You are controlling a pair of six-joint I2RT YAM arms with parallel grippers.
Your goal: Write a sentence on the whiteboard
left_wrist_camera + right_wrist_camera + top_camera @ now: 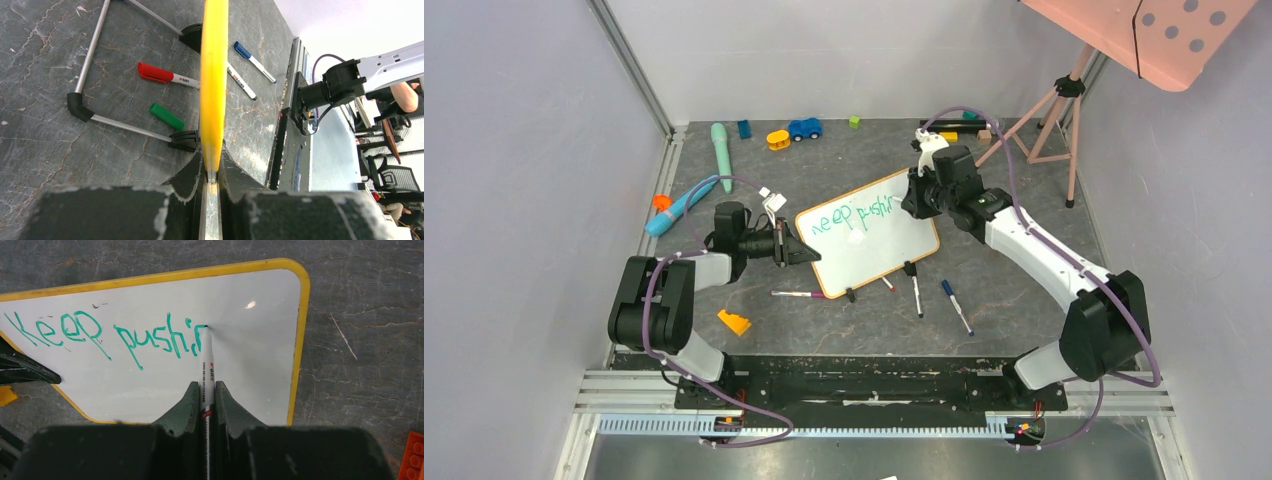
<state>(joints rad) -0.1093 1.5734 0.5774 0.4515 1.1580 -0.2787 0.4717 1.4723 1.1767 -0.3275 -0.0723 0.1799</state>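
Now, from my left: the left gripper (796, 250) is clamped on the left edge of the whiteboard (894, 250), with the orange frame pinched between its jaws. The board sits mid-table between the two arms, turned at an angle. Across its far half the green sentence (100, 335) reads "Keep pushi" plus one partial stroke. At the right, the right gripper (206, 390) is closed tight on a white marker (206, 357), whose tip touches the board at that last stroke. Loose markers (916, 296) lie just near of the board.
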